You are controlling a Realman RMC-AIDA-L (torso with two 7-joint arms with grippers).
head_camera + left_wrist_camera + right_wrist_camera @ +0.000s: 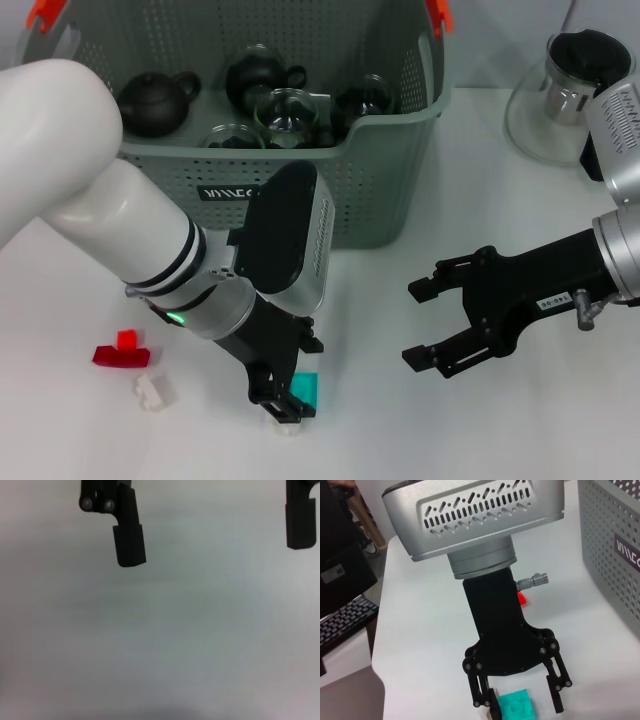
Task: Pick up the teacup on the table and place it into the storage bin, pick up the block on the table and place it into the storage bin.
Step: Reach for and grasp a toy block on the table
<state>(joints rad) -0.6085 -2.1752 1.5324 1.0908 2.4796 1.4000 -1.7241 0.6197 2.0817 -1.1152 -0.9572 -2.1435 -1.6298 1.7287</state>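
A teal block (306, 388) lies on the white table near the front edge, and it shows again in the right wrist view (518, 708). My left gripper (285, 400) hangs low right beside it, open. Its fingers (559, 696) stand spread, one behind the block and one at its front edge. In the left wrist view the left gripper (215, 540) has only bare table between its fingers. The grey storage bin (380, 190) stands at the back, with a glass teacup (285, 108) inside among dark teapots. My right gripper (418, 324) hovers open to the right, holding nothing.
A red block (122, 350) and a white block (152, 390) lie at the front left. Another small pale block (288, 428) sits under the left gripper. A glass pitcher (570, 90) with a black lid stands at the back right. A keyboard (342, 625) lies beyond the table.
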